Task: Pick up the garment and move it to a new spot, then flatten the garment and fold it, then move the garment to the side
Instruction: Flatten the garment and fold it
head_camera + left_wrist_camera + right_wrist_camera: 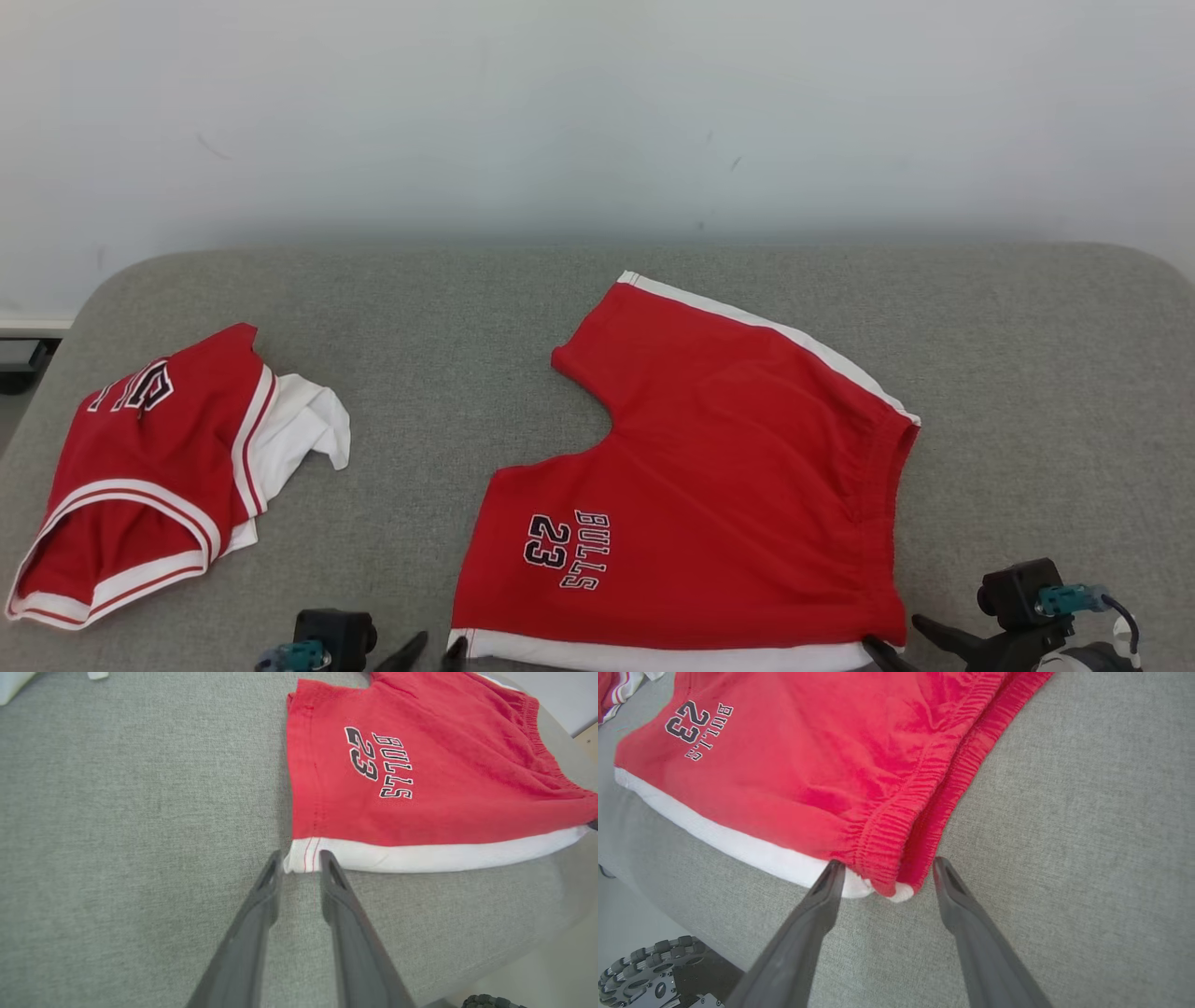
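The garment is a pair of red shorts (728, 467) with white trim and "BULLS 23" print. It lies spread flat on the grey cushion (467, 308). My left gripper (435, 646) sits at the near left hem corner. In the left wrist view the shorts (420, 765) have their white hem corner lying between the slightly parted tips of the left gripper (299, 858). My right gripper (898, 635) is at the near right corner. In the right wrist view the right gripper (888, 864) stands open, straddling the waistband corner of the shorts (808, 765) without pinching it.
A red and white jersey (149, 467) lies crumpled at the cushion's left end. The cushion's front edge runs just below both grippers, with my wheeled base (649, 970) under it. A pale wall (597, 112) stands behind. Bare cushion lies right of the shorts.
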Available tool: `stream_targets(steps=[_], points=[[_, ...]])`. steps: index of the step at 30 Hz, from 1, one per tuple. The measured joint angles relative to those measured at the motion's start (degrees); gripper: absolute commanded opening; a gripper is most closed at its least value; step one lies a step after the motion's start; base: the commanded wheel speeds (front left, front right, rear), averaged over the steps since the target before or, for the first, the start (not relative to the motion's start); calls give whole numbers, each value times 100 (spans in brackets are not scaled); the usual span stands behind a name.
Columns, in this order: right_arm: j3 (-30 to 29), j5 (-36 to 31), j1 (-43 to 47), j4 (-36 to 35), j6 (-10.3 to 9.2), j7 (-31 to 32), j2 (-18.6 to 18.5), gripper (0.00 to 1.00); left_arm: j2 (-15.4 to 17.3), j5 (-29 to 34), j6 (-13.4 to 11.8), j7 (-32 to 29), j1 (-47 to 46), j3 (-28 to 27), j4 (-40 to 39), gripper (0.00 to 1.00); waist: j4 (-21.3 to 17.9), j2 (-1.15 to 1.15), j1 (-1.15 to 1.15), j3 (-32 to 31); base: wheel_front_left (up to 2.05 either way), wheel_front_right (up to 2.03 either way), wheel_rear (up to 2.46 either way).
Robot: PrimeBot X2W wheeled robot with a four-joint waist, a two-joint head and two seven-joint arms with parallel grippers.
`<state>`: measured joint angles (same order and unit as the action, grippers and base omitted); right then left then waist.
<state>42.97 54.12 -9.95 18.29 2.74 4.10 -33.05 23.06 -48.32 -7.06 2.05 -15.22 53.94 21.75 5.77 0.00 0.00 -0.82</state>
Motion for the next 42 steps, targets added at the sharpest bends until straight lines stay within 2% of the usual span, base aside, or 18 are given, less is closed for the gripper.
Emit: stream_targets(steps=[13, 18, 21, 24, 33, 42], points=[[-434, 419, 35, -665, -78, -188, -64, 100, -12, 137, -4, 335, 193, -548, -176, 100, -48, 0, 0, -24, 0, 0, 0], [-800, 316, 13, -956, -368, -699, -88, 100, -144, 510, -4, 798, 205, -1136, -205, 100, -81, 0, 0, -47, 0, 0, 0], [-989, 45, -35, -979, -686, -1084, -49, 100, -199, 822, -4, 1011, 236, -1495, -109, 100, -118, 1, 0, -61, 0, 0, 0], [-1046, -188, -98, -1110, -832, -1386, 31, 100, -259, 988, -4, 1096, 467, -1914, -31, 100, -179, 0, 0, -86, 0, 0, 0], [-1403, -519, 297, -1094, -983, -1774, 63, 100, -599, 1762, -4, 1169, 955, -2793, -46, 100, -327, 0, 0, -144, 0, 0, 0], [-1870, -697, 719, -1121, -988, -1829, 203, 100, -1021, 2380, -4, 1212, 1531, -3552, -285, 100, -414, 1, 0, -175, 0, 0, 0]])
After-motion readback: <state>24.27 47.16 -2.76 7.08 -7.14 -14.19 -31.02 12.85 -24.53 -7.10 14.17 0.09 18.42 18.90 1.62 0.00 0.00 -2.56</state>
